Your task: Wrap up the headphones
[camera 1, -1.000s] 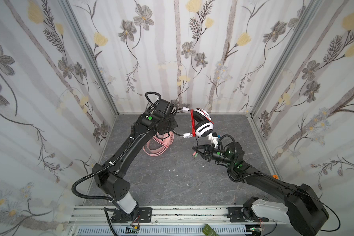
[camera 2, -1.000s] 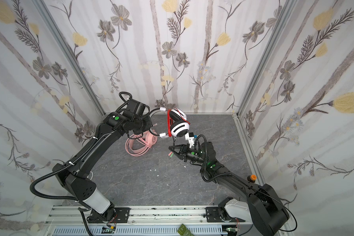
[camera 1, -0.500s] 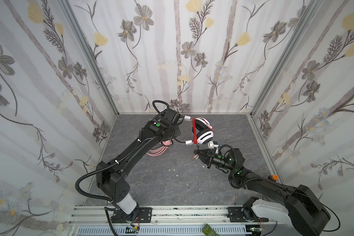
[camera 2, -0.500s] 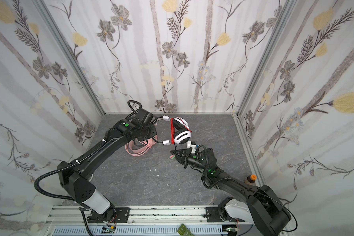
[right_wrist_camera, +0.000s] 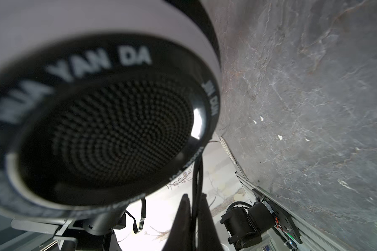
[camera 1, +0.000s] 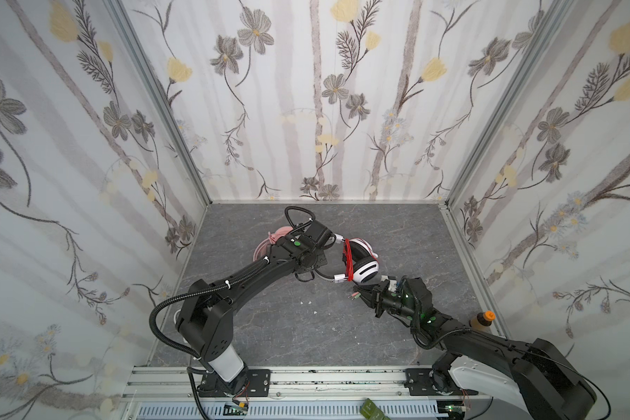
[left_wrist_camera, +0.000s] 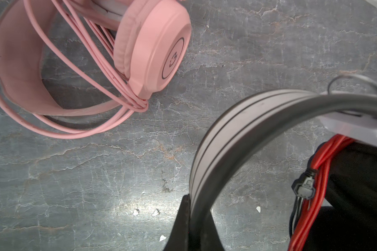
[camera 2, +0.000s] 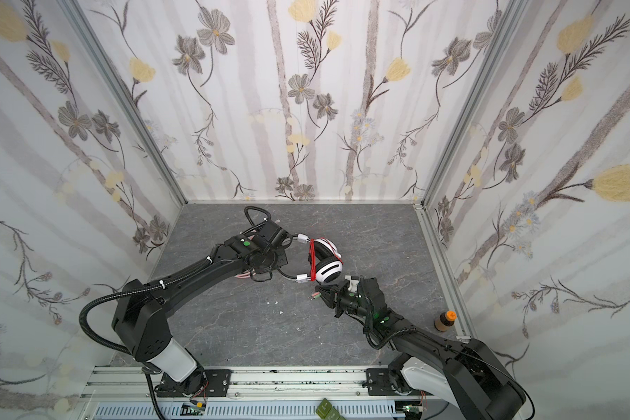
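Left tool [left_wrist_camera: 194,208] clamped on white headset [camera 1: 364,267] headband [left_wrist_camera: 237,121], above tabletop [camera 1: 288,327]. Right tool [right_wrist_camera: 194,197] just beside its earcup [right_wrist_camera: 109,121], pinching cable [right_wrist_camera: 196,173]. Pink headset [left_wrist_camera: 152,50] lies near white headset.

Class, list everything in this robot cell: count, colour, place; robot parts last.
pink headset: one, pink, on the floor, left of centre
white-and-black headset: one, white and black, mid-cell
red cable: one, red, wound round the white-and-black headset
plugs: two, pink and green, by the right gripper
bottle: one, brown, orange cap, by the right wall
floor: one, grey
left gripper: one, black, shut on the white-and-black headset's band
right gripper: one, black, shut on a black lead
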Action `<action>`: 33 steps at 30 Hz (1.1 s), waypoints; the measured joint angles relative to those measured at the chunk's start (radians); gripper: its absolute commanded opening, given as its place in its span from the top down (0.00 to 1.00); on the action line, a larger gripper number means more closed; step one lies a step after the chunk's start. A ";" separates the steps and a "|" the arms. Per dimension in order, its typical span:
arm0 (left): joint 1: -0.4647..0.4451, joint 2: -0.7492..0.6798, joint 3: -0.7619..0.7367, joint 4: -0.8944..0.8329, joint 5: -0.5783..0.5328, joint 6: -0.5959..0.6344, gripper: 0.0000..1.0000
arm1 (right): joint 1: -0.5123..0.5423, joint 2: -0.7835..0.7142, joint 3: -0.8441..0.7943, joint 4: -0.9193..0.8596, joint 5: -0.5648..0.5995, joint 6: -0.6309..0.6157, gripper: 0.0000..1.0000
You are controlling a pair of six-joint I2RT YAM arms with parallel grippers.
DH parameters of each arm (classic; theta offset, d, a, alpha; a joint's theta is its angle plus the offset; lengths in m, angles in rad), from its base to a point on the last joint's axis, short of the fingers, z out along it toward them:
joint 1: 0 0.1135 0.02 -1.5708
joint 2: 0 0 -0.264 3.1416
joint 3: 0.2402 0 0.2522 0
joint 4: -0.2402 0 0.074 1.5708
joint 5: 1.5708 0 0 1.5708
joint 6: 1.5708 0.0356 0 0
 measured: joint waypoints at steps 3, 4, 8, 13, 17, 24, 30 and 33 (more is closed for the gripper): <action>-0.013 0.023 -0.026 0.037 0.002 -0.028 1.00 | 0.000 0.008 -0.001 -0.040 0.029 0.000 0.91; -0.019 0.033 -0.032 0.050 0.003 -0.036 1.00 | 0.000 0.015 0.000 -0.050 0.039 0.000 0.91; -0.044 0.068 -0.049 0.076 0.001 -0.062 1.00 | 0.000 0.047 0.002 -0.078 0.048 0.000 0.91; -0.055 0.106 -0.068 0.115 0.000 -0.076 1.00 | 0.000 0.079 0.006 -0.090 0.055 0.000 0.91; -0.061 0.124 -0.093 0.128 -0.001 -0.082 1.00 | 0.000 0.092 0.007 -0.091 0.057 0.000 0.91; -0.064 0.200 -0.110 0.172 0.037 -0.064 1.00 | 0.000 0.114 0.004 -0.100 0.058 0.000 0.91; -0.064 0.282 -0.039 0.135 0.046 -0.021 1.00 | -0.007 0.119 -0.010 -0.101 0.066 -0.001 0.87; -0.064 0.298 -0.031 0.119 0.057 0.005 0.94 | -0.013 0.130 -0.014 -0.101 0.066 -0.001 0.87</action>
